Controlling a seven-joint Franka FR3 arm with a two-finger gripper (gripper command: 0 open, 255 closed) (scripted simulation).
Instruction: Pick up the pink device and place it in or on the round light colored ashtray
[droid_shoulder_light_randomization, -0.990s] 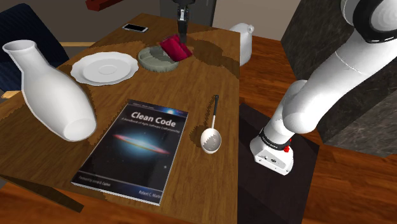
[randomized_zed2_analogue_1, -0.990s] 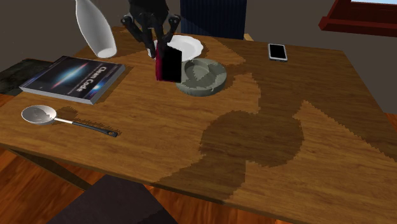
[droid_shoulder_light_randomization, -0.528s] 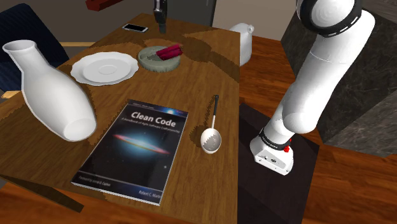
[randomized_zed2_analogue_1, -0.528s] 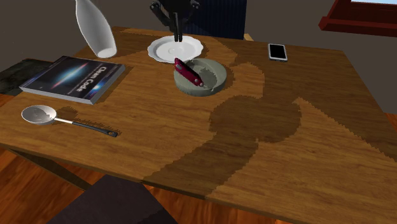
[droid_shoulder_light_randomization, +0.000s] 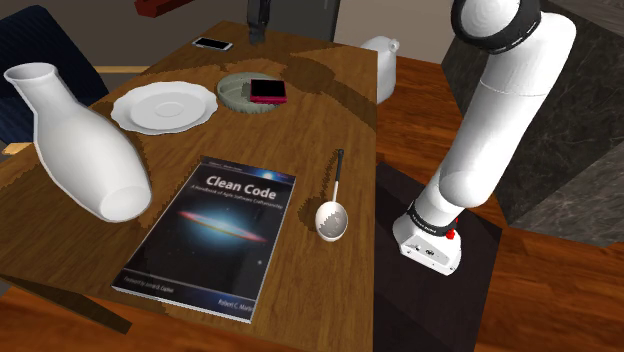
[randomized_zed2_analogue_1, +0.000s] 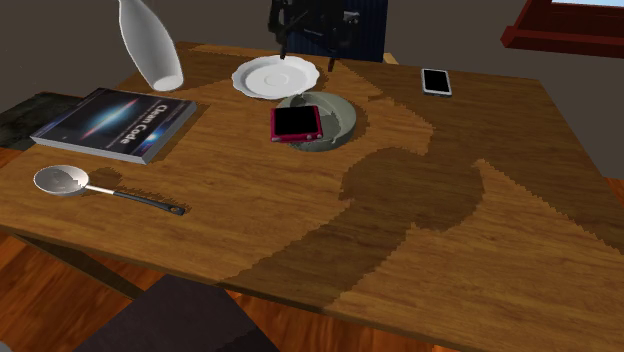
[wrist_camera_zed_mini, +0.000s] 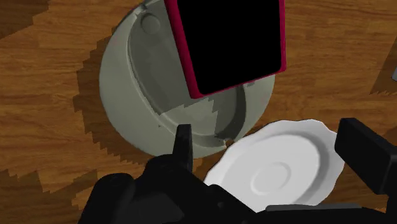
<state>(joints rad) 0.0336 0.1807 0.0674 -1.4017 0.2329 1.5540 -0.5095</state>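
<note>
Pink device (droid_shoulder_light_randomization: 267, 92) (randomized_zed2_analogue_1: 296, 123) (wrist_camera_zed_mini: 229, 41) lies flat, dark screen up, on the round grey ashtray (droid_shoulder_light_randomization: 235, 90) (randomized_zed2_analogue_1: 337, 115) (wrist_camera_zed_mini: 133, 95), w/ one edge sticking out past the rim. Nothing's touching it. Gripper (droid_shoulder_light_randomization: 260, 18) (randomized_zed2_analogue_1: 308, 52) (wrist_camera_zed_mini: 273, 146) hangs above, well clear of it, fingers spread wide & empty. White plate (droid_shoulder_light_randomization: 165, 107) (randomized_zed2_analogue_1: 275, 76) (wrist_camera_zed_mini: 280, 175) sits just beside the ashtray. On the wood table (droid_shoulder_light_randomization: 300, 130) (randomized_zed2_analogue_1: 450, 250), further out: book (droid_shoulder_light_randomization: 215, 225) (randomized_zed2_analogue_1: 115, 122), spoon (droid_shoulder_light_randomization: 333, 210) (randomized_zed2_analogue_1: 70, 181), tilted white vase (droid_shoulder_light_randomization: 80, 150) (randomized_zed2_analogue_1: 148, 40), phone (droid_shoulder_light_randomization: 213, 44) (randomized_zed2_analogue_1: 436, 81) near the far edge in the shoulder view.
</note>
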